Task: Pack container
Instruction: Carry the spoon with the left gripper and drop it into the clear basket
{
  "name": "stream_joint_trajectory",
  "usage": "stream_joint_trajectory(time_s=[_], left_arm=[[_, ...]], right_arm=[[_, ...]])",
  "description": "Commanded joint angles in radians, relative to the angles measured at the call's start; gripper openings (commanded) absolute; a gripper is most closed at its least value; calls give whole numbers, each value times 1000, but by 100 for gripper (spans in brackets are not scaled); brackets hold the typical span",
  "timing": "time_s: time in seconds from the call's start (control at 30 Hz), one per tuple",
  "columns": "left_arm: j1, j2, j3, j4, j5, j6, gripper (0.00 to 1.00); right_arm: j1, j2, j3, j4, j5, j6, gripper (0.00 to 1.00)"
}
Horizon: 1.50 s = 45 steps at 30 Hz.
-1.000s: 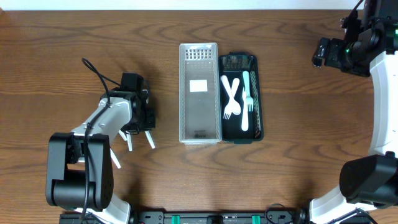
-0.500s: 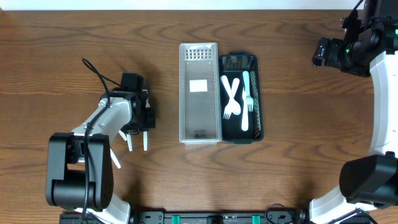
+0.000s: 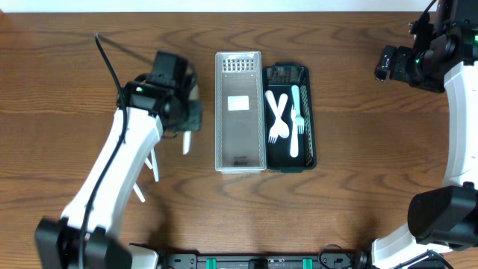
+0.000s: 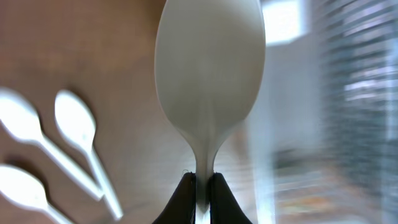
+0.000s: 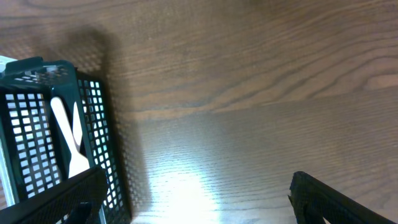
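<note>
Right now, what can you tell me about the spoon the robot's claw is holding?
The spoon is white and looks like smooth plastic, with a rounded oval bowl narrowing to a thin handle. The left claw pinches that handle between its two dark fingers, with the bowl pointing away from the claw. From overhead it sits just left of the pale basket, not touching it, and seems lifted off the table. Nothing else touches it.
</note>
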Motion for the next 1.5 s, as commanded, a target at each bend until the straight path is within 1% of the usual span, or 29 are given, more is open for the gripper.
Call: stream_joint_trajectory(time_s=[0.0, 0.13, 0.27, 0.47, 0.53, 0.63, 0.67, 0.7, 0.73, 0.83, 0.87, 0.9, 0.97, 1.0, 1.03, 1.07, 1.17, 1.23, 1.33, 1.47], left_arm=[[-111, -15, 69, 2, -2, -53, 6], [-216, 12, 67, 92, -3, -124, 6], [-269, 111, 66, 135, -5, -134, 6], [-273, 301, 66, 139, -4, -137, 6], [-273, 338, 66, 139, -4, -137, 6], [-273, 348, 67, 142, -4, -134, 6], [-273, 342, 69, 142, -4, -125, 13], [-272, 333, 72, 142, -5, -108, 25], [-272, 323, 75, 140, -5, -92, 33], [-269, 262, 90, 127, -5, -38, 52], [-265, 232, 97, 117, -6, -26, 61], [-260, 202, 103, 106, -16, -22, 67], [-238, 126, 111, 69, -71, -22, 72], [-220, 80, 111, 46, -102, -23, 78], [-203, 49, 111, 26, -120, -23, 81], [-172, 6, 111, -1, -142, -23, 88], [-48, -88, 111, -71, -154, -23, 98], [50, -115, 111, -108, -151, -23, 98], [190, -106, 93, -135, -82, -23, 98], [296, -52, 18, -103, -45, -23, 98]], right_arm=[[5, 9, -5, 1, -8, -7, 96], [5, 9, -5, 2, -8, -7, 96], [5, 9, -5, 1, -8, -7, 97], [5, 9, -5, 1, -16, -7, 97], [5, 9, -5, 1, -16, -7, 97], [5, 9, -5, 1, -16, -8, 97], [5, 9, -5, 2, -16, -7, 97], [5, 9, -5, 2, -16, -8, 97], [5, 9, -5, 2, -16, -7, 97], [5, 9, -5, 3, -16, -8, 97], [5, 9, -5, 2, -16, -7, 97], [5, 9, -5, 2, -16, -8, 97], [5, 9, -5, 2, -16, -8, 97], [5, 9, -5, 2, -16, -8, 97], [5, 9, -5, 2, -16, -8, 97], [5, 9, -5, 2, -16, -8, 97], [5, 9, -5, 3, -16, -8, 97], [5, 9, -5, 4, -16, -8, 97], [5, 9, -5, 8, -24, -8, 97], [5, 9, -5, 7, -27, -8, 97]])
